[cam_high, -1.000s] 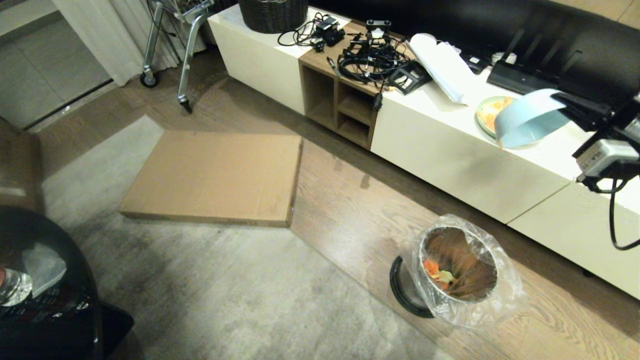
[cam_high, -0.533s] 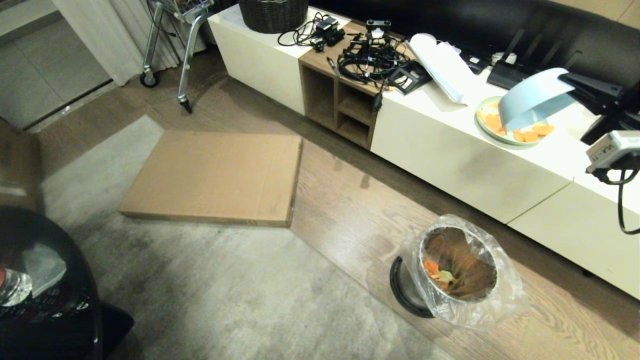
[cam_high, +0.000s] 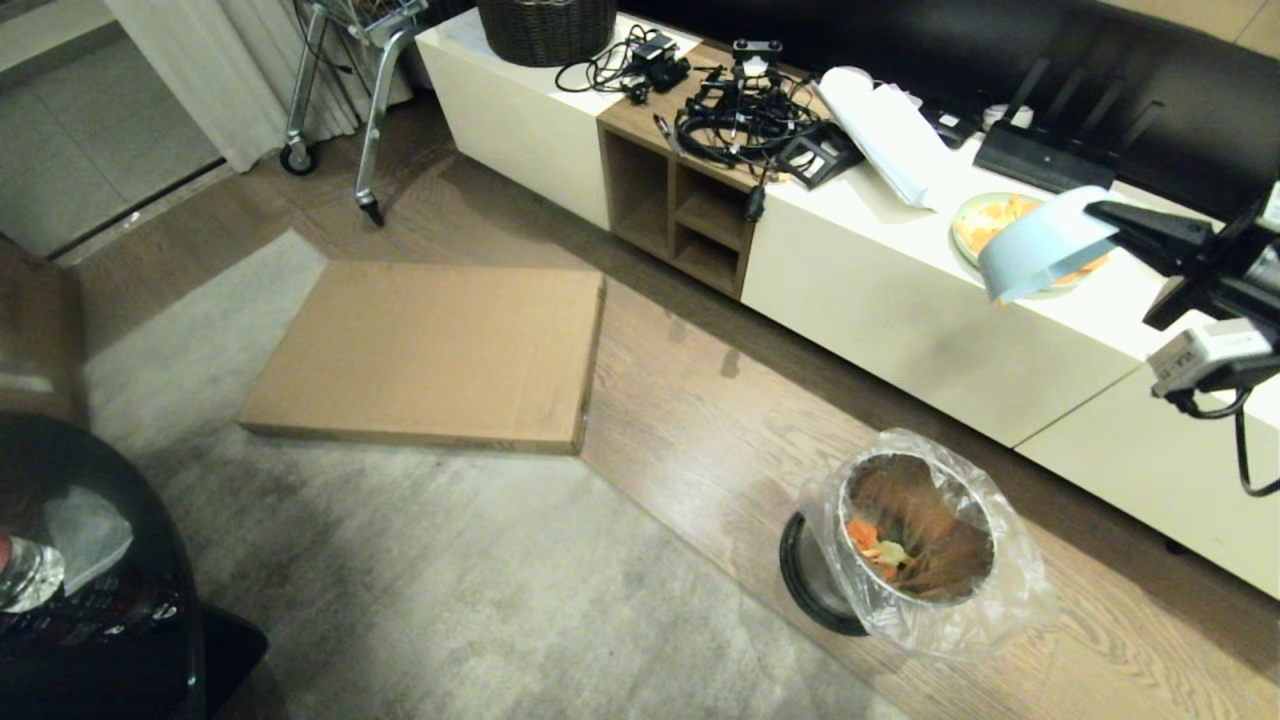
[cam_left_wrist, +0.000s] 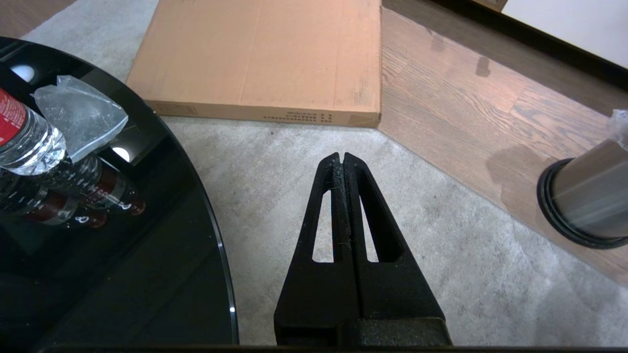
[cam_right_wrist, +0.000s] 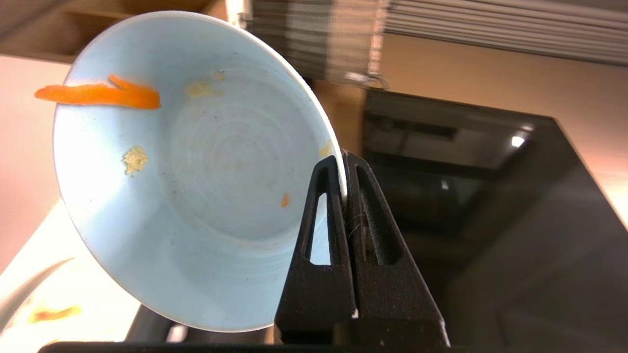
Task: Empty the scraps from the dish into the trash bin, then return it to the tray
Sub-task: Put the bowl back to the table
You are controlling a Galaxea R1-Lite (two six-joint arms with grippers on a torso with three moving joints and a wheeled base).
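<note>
Bowl (cam_high: 1040,255): tipped in the air over the white cabinet (cam_high: 930,300), lower than half a second before.
Scraps (cam_right_wrist: 100,94): one orange strip clung on (bin (cam_high: 915,540) and plate held the rest).
Right gripper (cam_high: 1105,212): clamped on the bowl's rim.
Left gripper (cam_left_wrist: 342,162): closed, empty.

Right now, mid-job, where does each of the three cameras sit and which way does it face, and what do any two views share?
Head view: looks forward and down at floor, trash bin and white cabinet; right gripper holds the dish.
Left wrist view: behind the shut left gripper, facing rug, cardboard and black glass table.
Right wrist view: behind the right gripper, clamped on the dish's rim, looking into it; an orange scrap clings inside.
Shared: head and left wrist both show bin and cardboard.
</note>
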